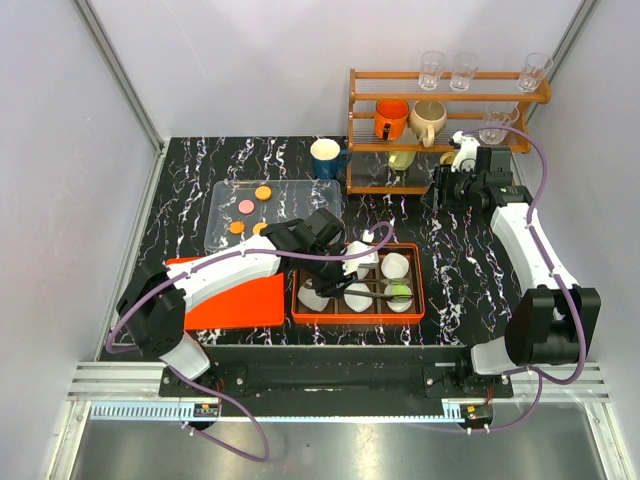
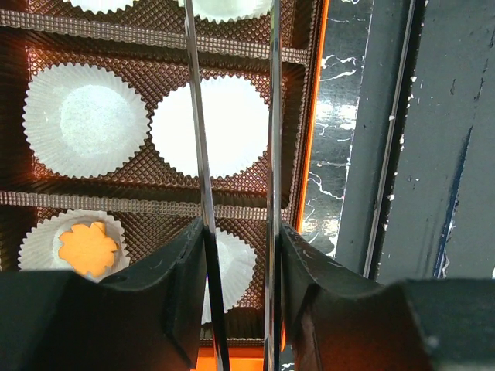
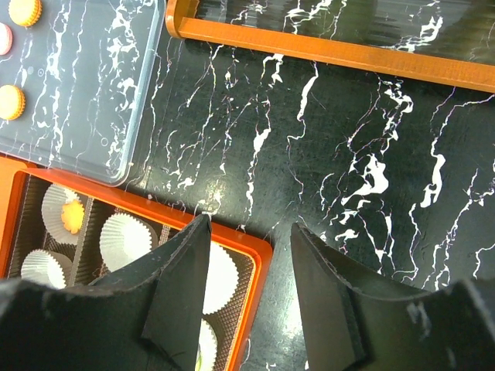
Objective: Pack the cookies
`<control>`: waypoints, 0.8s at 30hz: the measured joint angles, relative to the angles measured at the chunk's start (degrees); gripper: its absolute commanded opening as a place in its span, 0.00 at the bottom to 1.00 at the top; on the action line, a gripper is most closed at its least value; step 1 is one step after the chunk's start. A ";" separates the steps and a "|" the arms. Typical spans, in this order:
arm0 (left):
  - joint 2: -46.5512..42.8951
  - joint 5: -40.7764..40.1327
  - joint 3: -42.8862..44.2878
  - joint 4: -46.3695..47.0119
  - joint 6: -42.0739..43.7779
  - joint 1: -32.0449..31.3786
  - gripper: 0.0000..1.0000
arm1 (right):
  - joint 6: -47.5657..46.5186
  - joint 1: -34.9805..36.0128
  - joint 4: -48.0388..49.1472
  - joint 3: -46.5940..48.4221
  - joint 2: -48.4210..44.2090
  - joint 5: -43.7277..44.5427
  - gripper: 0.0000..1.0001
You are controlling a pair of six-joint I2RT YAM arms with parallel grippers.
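Note:
Several cookies lie on a clear tray point(image 1: 222, 205): an orange one point(image 1: 264, 192), a pink one point(image 1: 245, 206) and two more orange ones point(image 1: 237, 227). The orange box point(image 1: 416, 268) holds white paper liners. One liner has a green cookie point(image 1: 400, 291), another an orange cookie point(image 2: 87, 249), which also shows in the right wrist view point(image 3: 71, 216). My left gripper point(image 2: 242, 224) hovers over the box point(image 2: 319, 116), holding metal tongs point(image 2: 199, 139). The blades stand apart and their tips run out of view. My right gripper point(image 3: 247, 224) is open and empty over the table beside the box's corner point(image 3: 255, 255).
A wooden rack point(image 1: 450, 100) with mugs and glasses stands at the back right, close to my right arm. A blue mug point(image 1: 326, 158) sits behind the tray. An orange-red mat point(image 1: 240, 300) lies left of the box under my left arm.

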 measured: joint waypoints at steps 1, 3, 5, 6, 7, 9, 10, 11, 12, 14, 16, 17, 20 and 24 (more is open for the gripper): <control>0.00 -0.09 0.00 0.20 -0.02 0.00 0.42 | 0.00 0.00 -0.02 -0.04 0.00 -0.02 0.55; 0.00 -0.17 0.00 0.22 -0.02 0.00 0.43 | 0.00 0.00 -0.02 -0.15 0.00 -0.02 0.55; 0.00 -0.22 0.00 0.24 -0.02 0.00 0.43 | 0.00 0.00 0.00 -0.17 0.00 -0.04 0.55; 0.00 -0.22 0.00 0.26 -0.02 0.00 0.44 | 0.00 0.00 -0.02 -0.22 0.00 -0.04 0.54; 0.00 -0.26 0.00 0.26 -0.02 0.00 0.45 | 0.00 0.00 0.00 -0.24 0.00 -0.04 0.54; 0.00 -0.33 0.00 0.26 0.00 0.00 0.45 | 0.00 0.00 -0.02 -0.31 0.00 -0.07 0.55; 0.00 -0.35 0.00 0.28 -0.02 0.00 0.45 | 0.00 -0.20 -0.02 -0.33 0.00 -0.17 0.55; 0.00 -0.35 0.00 0.28 -0.02 0.00 0.45 | 0.00 -0.37 -0.02 -0.33 0.00 -0.17 0.54; 0.00 -0.35 0.00 0.26 -0.02 0.00 0.45 | 0.00 -0.68 0.00 -0.33 0.00 -0.15 0.55; 0.00 -0.35 0.00 0.28 -0.02 0.00 0.45 | 0.00 -1.29 0.00 -0.37 0.00 -0.13 0.55; -0.02 -0.35 0.00 0.39 -0.07 0.00 0.44 | 0.00 -1.66 0.00 -0.37 0.00 -0.13 0.54; -0.09 -0.37 -0.02 0.59 -0.24 0.00 0.44 | 0.00 -1.73 0.00 -0.39 0.00 -0.13 0.54; -0.87 -0.79 -0.52 1.60 -0.50 0.00 0.43 | 0.00 -1.73 0.00 -0.42 0.00 -0.15 0.54; -4.17 -1.53 -1.27 2.27 -0.98 0.35 0.43 | -0.02 -1.73 0.00 -0.42 0.00 -0.15 0.54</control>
